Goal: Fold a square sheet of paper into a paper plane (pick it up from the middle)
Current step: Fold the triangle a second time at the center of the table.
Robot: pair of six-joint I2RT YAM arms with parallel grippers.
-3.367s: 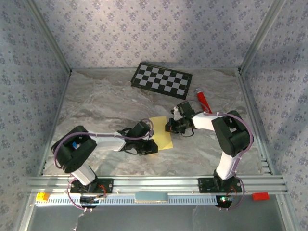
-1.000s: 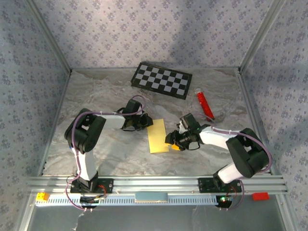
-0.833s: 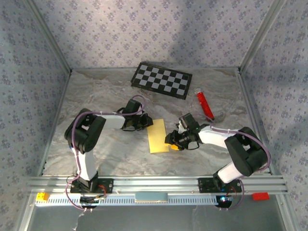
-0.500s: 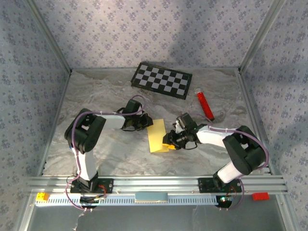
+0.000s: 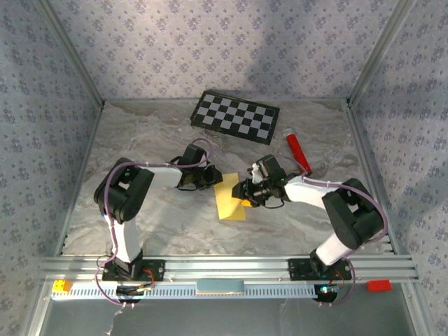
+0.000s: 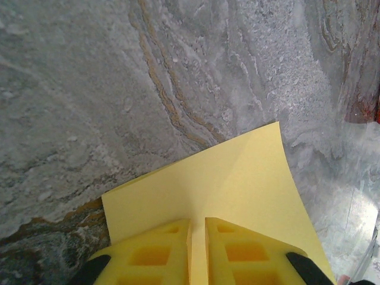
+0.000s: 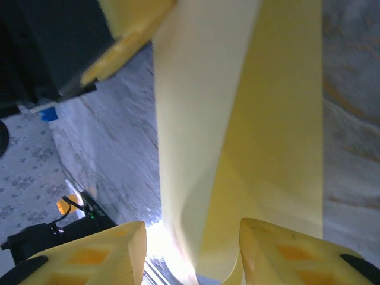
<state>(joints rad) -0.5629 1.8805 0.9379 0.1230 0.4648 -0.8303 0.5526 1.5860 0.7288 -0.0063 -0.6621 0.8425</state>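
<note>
On a grey, stone-veined counter between two robot arms, the square sheet of paper lies as a narrow pale-yellow rectangle. It appears to be doubled over and looks some folds short of a plane.

The left end effector, its jaws drawn almost together, rests its ribbed yellow plastic tips on the sheet's near edge. Whether it nips the paper or merely pins it cannot be told. The right end effector stands with jaws apart at the opposite edge. A loose flap rises and curls between its fingers there, unclamped.

The paper looks thin, matte and very light, limp enough to bow under its own weight. It would likely skate across the smooth counter unless one side is held down. Any pinch will probably leave a lasting crease, so the safest hold seems to be on the free edge near its middle, letting the flap roll over evenly while the far side stays pinned.

A rigid black-and-white checkerboard panel lies well apart at the back of the counter. A capped red tube rests beyond the right arm.
</note>
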